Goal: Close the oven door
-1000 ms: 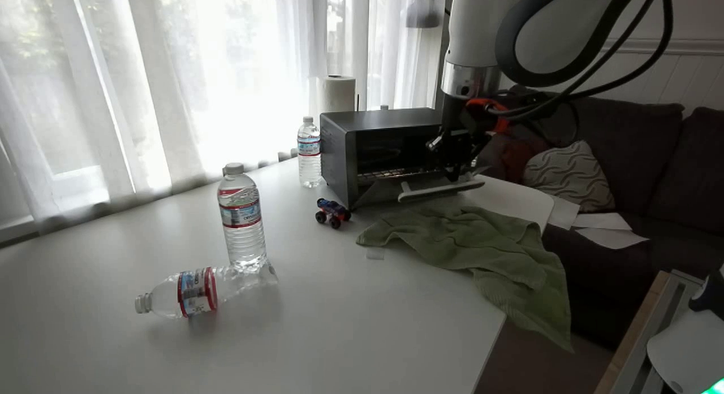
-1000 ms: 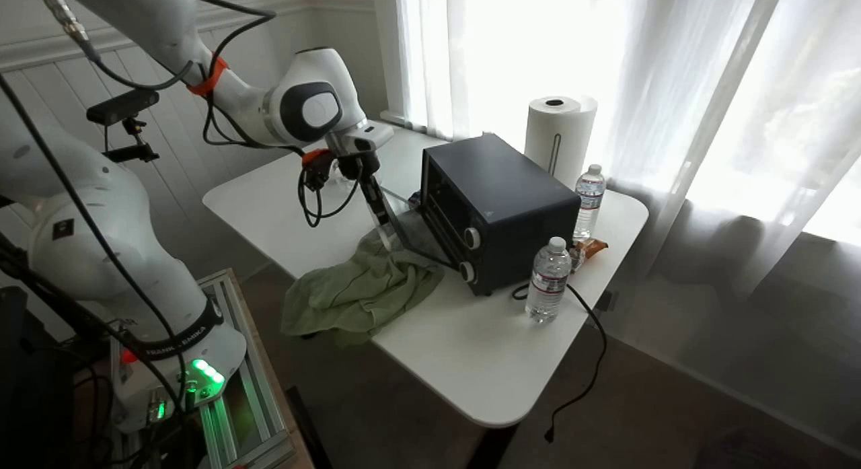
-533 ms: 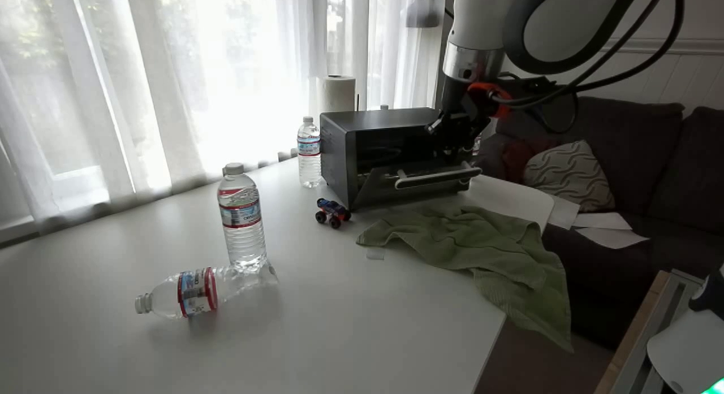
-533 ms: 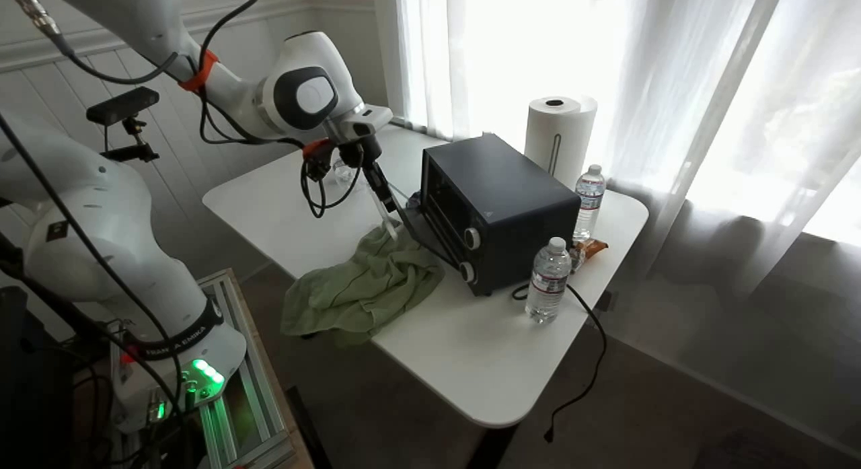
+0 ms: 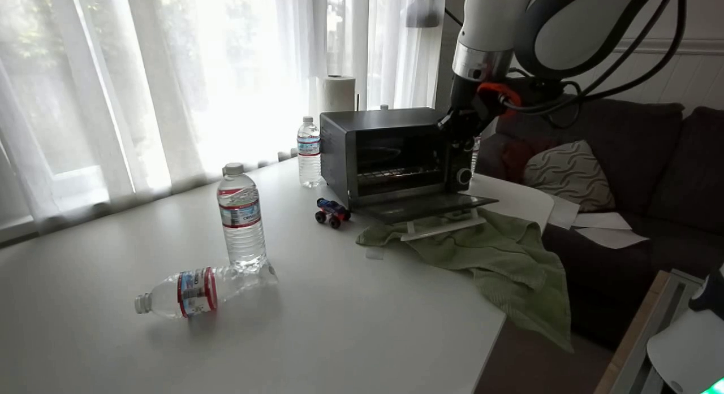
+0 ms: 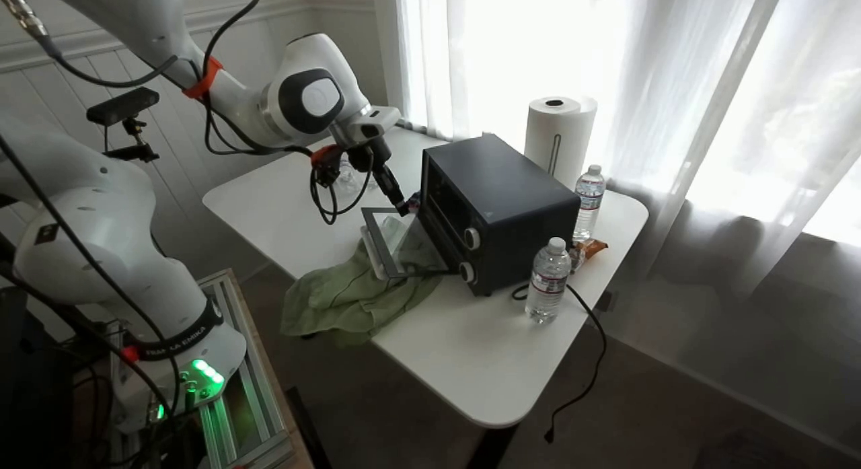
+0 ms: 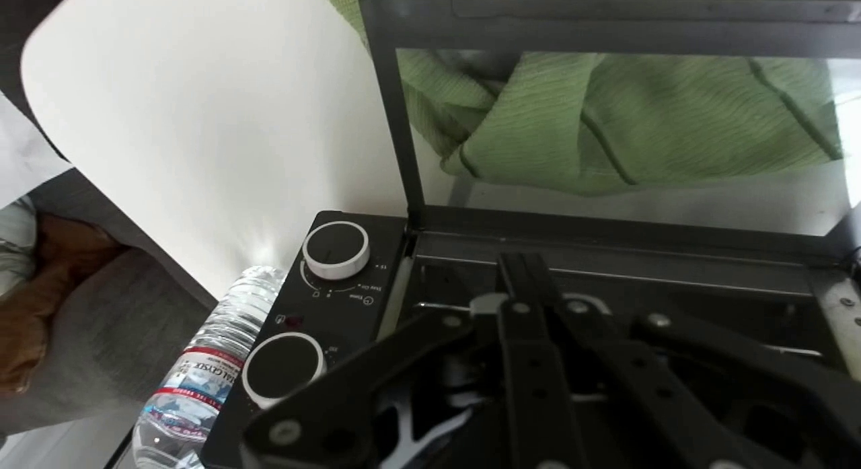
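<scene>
The oven door [image 5: 432, 206] hangs open, folded down nearly flat in front of the toaster oven [image 5: 390, 120]. In an exterior view, its see-through glass panel [image 6: 416, 250] lies over the green towel. The pale handle bar [image 5: 444, 231] is at its outer edge. In the wrist view, the door's dark frame [image 7: 572, 26] spans the top and the oven's opening lies below it. My gripper [image 7: 528, 257] is shut with nothing between its fingers. In an exterior view, the gripper [image 6: 403, 210] is above the door's inner part, in front of the oven opening, apart from the handle.
A green towel [image 5: 509, 241] lies under the door and hangs over the table edge. A toy truck [image 5: 332, 213] stands by the oven's front corner. Bottles stand beside the oven [image 6: 548, 280] and behind it [image 6: 588, 200]. A paper towel roll [image 6: 555, 136] is behind. Two knobs [image 7: 336, 250] front the oven.
The door was tilted partly up against my gripper, higher half a second ago than one second ago. Now it has dropped nearly flat, and my gripper is off it, closer to the oven.
</scene>
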`<move>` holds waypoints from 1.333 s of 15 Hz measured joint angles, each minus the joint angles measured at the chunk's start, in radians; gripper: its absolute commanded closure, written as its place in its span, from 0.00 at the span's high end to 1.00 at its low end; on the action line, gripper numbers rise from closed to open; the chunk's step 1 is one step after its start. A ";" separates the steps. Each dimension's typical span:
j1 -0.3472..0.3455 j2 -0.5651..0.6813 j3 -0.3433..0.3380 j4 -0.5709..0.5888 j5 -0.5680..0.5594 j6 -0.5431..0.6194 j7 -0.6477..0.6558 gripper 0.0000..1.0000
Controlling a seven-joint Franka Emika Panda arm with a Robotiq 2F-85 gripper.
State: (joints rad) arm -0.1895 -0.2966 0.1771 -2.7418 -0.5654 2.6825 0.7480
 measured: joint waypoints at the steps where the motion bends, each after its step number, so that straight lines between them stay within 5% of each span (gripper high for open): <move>1: -0.002 0.002 0.000 0.000 0.000 0.000 -0.001 0.00; 4: 0.013 0.013 -0.001 -0.002 0.025 -0.005 -0.019 0.00; 12: 0.173 0.079 -0.010 -0.003 0.353 -0.156 -0.223 0.00; 20: 0.178 0.195 -0.042 -0.004 0.381 -0.168 -0.233 0.00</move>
State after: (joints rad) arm -0.0118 -0.1018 0.1356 -2.7455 -0.1842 2.5146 0.5152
